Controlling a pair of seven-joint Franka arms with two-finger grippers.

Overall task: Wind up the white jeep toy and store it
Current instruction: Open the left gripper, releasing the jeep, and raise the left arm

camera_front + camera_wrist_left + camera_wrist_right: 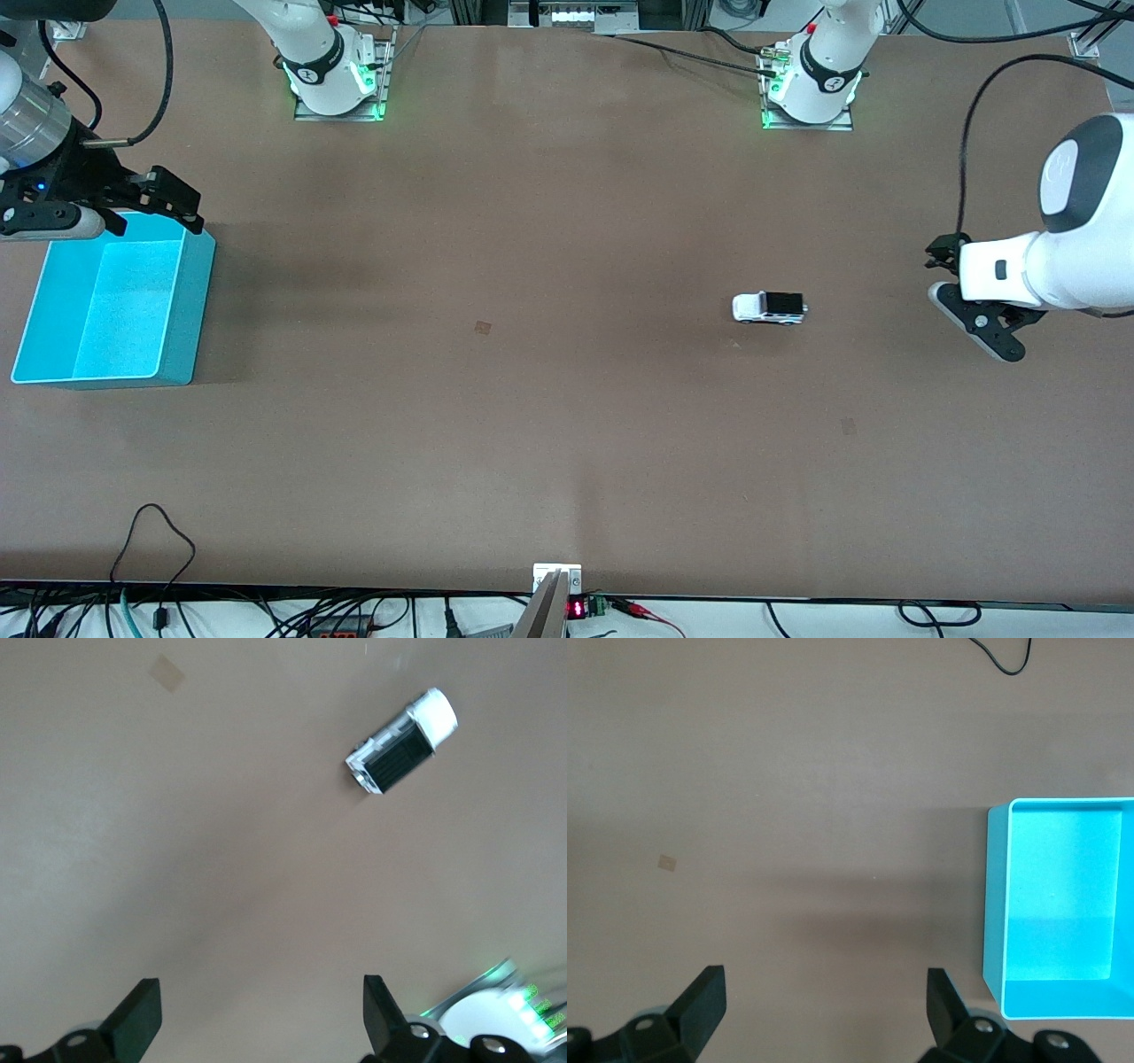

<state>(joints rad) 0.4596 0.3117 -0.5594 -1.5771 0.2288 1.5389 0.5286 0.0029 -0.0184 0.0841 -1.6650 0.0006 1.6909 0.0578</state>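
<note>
The white jeep toy [769,307] sits on its wheels on the bare table [532,399], toward the left arm's end, with nothing touching it. Seen in the front view, the left gripper [974,310] hangs in the air at about the toy's 3 o'clock, well apart from it. Its fingers [137,1019] are spread wide and hold nothing.

The main risk looks like the pick itself. The toy is much smaller than the gripper, so a slightly off-centre descent may nudge it, and since it stands on wheels it could roll away. A pinch across the wheels instead of the body may let it slip during winding. A wound toy released carelessly could also shoot off across the table.

The only container is the turquoise bin [199,292], at the right arm's end, far off at roughly the toy's 9 o'clock. Its inside shows empty. The right gripper [146,208] waits over the bin's corner toward the robots, its fingers [700,997] apart and empty too.
</note>
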